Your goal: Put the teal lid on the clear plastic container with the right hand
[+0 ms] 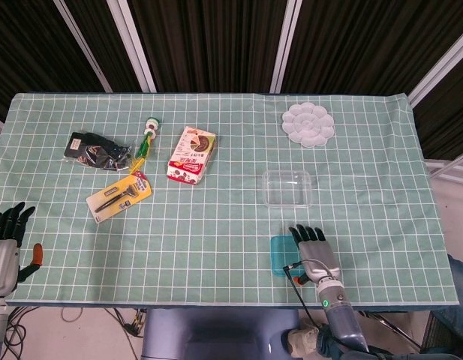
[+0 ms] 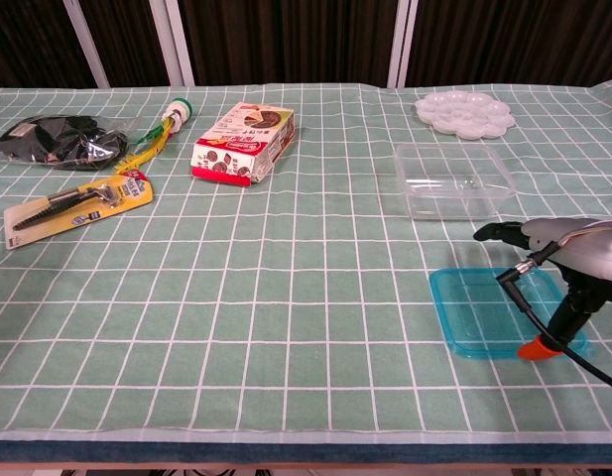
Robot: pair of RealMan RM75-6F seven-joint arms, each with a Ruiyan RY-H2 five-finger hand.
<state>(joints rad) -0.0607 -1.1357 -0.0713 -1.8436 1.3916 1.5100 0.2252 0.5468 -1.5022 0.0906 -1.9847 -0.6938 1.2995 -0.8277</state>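
The teal lid [image 2: 479, 312] lies flat on the green checked cloth near the table's front right; in the head view only its left part [image 1: 279, 255] shows. My right hand [image 1: 315, 251] hovers over the lid with fingers stretched forward and apart, holding nothing. In the chest view the right hand [image 2: 568, 248] sits above the lid's right part, its orange-tipped thumb [image 2: 537, 349] pointing down at the lid's front edge. The clear plastic container [image 1: 287, 187] [image 2: 452, 178] stands uncovered just behind the lid. My left hand [image 1: 4, 240] hangs open over the table's left front corner.
A white paint palette [image 1: 308, 124] lies at the back right. A red snack box [image 1: 192, 154], a black bag [image 1: 96, 150], a carded tool [image 1: 118, 196] and a green-capped item [image 1: 147, 135] lie on the left half. The table's front edge runs close below the lid.
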